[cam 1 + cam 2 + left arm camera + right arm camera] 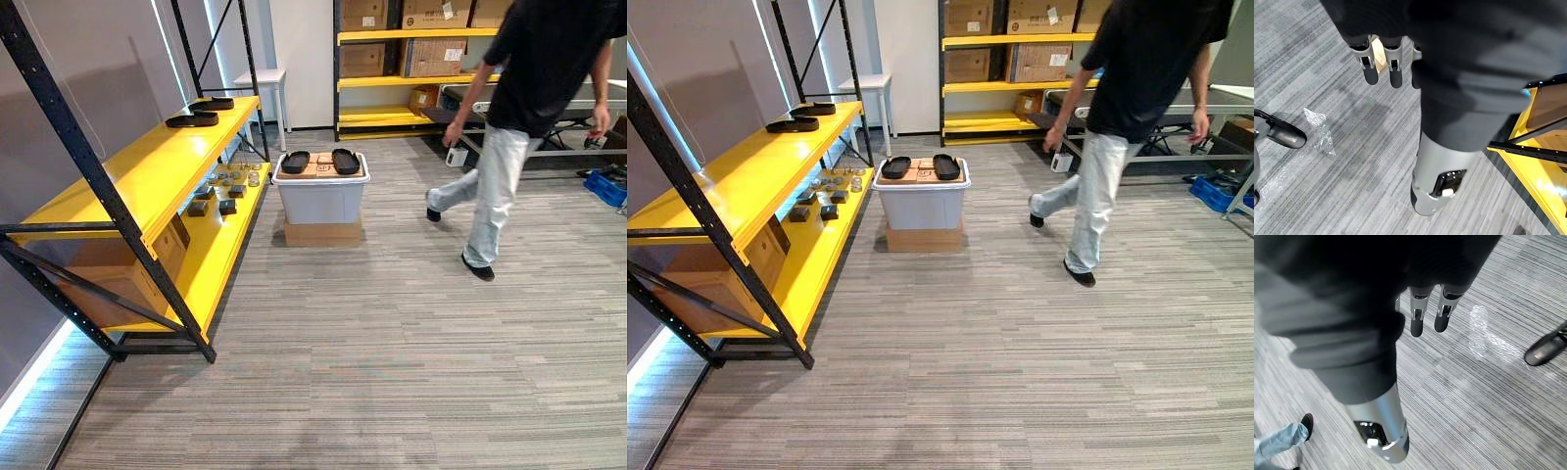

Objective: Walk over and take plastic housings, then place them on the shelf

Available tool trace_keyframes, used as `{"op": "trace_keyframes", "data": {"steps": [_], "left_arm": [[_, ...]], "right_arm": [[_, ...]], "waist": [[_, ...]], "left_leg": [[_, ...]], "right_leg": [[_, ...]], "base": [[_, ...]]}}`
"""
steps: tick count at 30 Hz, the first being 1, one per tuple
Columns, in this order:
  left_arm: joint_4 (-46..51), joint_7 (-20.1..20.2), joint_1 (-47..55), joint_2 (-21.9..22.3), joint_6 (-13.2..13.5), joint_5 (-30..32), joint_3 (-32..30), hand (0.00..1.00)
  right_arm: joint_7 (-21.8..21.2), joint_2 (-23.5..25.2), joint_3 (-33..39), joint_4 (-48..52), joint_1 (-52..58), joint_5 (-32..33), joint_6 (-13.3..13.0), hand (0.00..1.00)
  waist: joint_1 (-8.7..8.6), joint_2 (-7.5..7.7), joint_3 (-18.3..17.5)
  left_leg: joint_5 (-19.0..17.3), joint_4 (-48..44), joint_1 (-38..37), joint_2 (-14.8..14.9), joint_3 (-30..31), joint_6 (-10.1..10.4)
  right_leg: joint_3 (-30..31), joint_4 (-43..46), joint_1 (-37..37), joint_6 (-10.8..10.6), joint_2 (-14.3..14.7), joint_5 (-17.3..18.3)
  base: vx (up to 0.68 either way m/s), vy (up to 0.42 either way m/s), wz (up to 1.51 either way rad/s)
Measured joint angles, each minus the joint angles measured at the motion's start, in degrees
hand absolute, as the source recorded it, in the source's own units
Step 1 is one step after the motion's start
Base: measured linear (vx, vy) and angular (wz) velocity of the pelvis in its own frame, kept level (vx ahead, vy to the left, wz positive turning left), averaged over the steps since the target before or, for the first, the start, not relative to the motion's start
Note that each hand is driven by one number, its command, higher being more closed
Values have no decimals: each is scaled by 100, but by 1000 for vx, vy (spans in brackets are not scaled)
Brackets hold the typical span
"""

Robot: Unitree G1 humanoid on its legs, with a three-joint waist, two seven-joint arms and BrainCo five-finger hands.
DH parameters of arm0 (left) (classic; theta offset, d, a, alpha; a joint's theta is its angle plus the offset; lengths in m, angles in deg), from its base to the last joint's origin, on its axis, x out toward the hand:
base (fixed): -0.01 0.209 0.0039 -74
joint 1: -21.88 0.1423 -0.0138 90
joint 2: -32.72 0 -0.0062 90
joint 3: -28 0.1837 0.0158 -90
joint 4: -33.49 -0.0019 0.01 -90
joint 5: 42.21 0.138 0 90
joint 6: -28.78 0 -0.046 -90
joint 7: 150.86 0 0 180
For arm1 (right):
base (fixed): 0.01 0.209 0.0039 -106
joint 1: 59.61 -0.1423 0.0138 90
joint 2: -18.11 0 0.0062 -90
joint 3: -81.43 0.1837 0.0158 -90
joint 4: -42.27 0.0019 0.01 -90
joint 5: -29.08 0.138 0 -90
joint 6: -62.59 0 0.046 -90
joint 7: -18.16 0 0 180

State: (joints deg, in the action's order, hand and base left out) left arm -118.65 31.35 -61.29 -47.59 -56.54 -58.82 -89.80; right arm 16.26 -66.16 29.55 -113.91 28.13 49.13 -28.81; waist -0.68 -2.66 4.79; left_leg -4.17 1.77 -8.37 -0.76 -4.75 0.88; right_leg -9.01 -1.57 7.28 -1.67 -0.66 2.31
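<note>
My left robot hand (1370, 68) and my right robot hand (1417, 320) hang down by my sides over the floor (1352, 196). The fingers are straight and loose, and they hold nothing. Two black plastic housings (295, 162) lie side by side on cardboard boxes in a white bin (321, 201), far ahead of me and a bit to my left. Their long way points away from me. I think my left robot hand is a little nearer, but I must walk first. The yellow shelf (147, 166) stands just left of the bin. My eye views show the bin; my wrist views show my fingers. A person (509, 117) walks on the right.
</note>
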Motion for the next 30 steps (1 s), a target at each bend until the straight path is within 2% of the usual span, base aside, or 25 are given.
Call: {"op": "trace_keyframes", "data": {"steps": [9,10,13,14,15,16,17,18,19,21,23,25,26,27,28,29,30], "left_arm": [[-1,-43,-16,19,25,172,147,0],[17,-55,-67,16,26,222,200,0],[39,-69,-260,31,27,233,324,0],[139,-79,-276,23,28,257,533,0],[251,-75,-286,18,30,371,726,0],[259,-78,-297,18,36,440,781,0],[244,-91,-290,-13,26,514,942,0],[246,-112,-293,-59,23,591,1101,0],[246,-120,-296,-83,21,628,1155,0],[245,-184,-337,-172,19,696,1261,0],[248,-196,-573,-326,25,937,1372,0],[245,-191,-646,-351,30,1111,1367,0],[250,-184,-628,-323,64,1260,1333,0],[258,-177,-634,-293,70,1319,1289,0],[258,-167,-628,-222,53,1361,1155,0],[276,-136,-593,-119,31,1359,1013,0],[297,-88,-561,-57,19,1356,851,0]], "right_arm": [[-40,172,-42,-7,-23,-8,2,0],[-39,171,-125,-7,-23,-8,3,0],[-30,146,-201,0,-84,-8,4,0],[-30,158,-238,27,-147,-10,5,0],[-38,192,-317,74,-131,-13,6,0],[-42,221,-364,107,-137,-13,9,0],[-42,297,-469,227,-86,-13,11,0],[-42,336,-541,208,-58,-14,13,0],[-40,348,-569,189,-36,-15,14,0],[-41,381,-694,136,-22,-19,14,0],[-49,404,-772,120,11,-79,13,0],[-57,380,-713,32,110,-189,11,0],[-75,410,-588,-7,318,-266,14,0],[-88,444,-479,-10,341,-269,15,0],[-101,476,-410,25,364,-269,14,0],[-99,479,-412,107,412,-268,14,0],[-99,510,-413,184,432,-268,13,0]], "waist": [[22,29,82],[12,97,159],[40,64,271],[67,45,381],[117,80,490],[165,83,540],[147,123,638],[114,137,749],[97,158,777],[7,178,799],[-108,240,828],[-271,193,773],[-337,109,619],[-328,93,627],[-329,66,642],[-289,-15,677],[-216,-45,731]], "left_leg": [[-15,-24,85,13,-61,15],[-117,-273,248,-1,-6,48],[-432,-915,688,7,8,-104],[-616,-1069,699,7,-23,-201],[-776,-1182,654,2,-131,-265],[-844,-1232,615,-5,-186,-273],[-933,-1248,474,-44,-209,-309],[-976,-1170,257,-54,-216,-351],[-1005,-1118,152,-52,-216,-372],[-1074,-947,-63,-21,-174,-392],[-1336,-887,-246,52,-29,-290],[-1561,-964,-384,169,209,-251],[-1685,-1589,-328,353,365,-69],[-1682,-2248,-80,436,346,4],[-1465,-3525,406,566,346,380],[-890,-5188,1082,823,368,839],[-834,-6160,1443,1058,248,819]], "right_leg": [[63,8,-137,-7,15,5],[72,29,-194,-4,-9,2],[87,276,-415,-61,-32,81],[155,931,-691,-217,-81,444],[161,1967,-1151,-414,-202,809],[73,2566,-1408,-413,-295,893],[-228,3786,-1941,-351,-544,966],[-401,4294,-2228,-359,-673,984],[-503,4296,-2340,-358,-724,984],[-865,3696,-2596,-313,-763,946],[-1067,2330,-2780,-163,-608,705],[-962,2538,-2836,159,-535,386],[-941,2714,-2719,480,-350,353],[-985,2723,-2611,523,-320,445],[-1048,2588,-2337,594,-247,548],[-1082,2331,-1875,664,-74,690],[-1045,2112,-1456,701,76,759]], "base": [[-26,-22,-4],[-33,-19,3],[-15,11,-4],[-10,65,-31],[-28,74,-42],[-21,91,-38],[47,105,-21],[89,103,-9],[202,62,0],[271,-9,8],[371,-81,32],[552,-176,72],[674,-209,71],[723,-208,48],[714,-202,12],[715,-188,3],[718,-154,-10]]}}
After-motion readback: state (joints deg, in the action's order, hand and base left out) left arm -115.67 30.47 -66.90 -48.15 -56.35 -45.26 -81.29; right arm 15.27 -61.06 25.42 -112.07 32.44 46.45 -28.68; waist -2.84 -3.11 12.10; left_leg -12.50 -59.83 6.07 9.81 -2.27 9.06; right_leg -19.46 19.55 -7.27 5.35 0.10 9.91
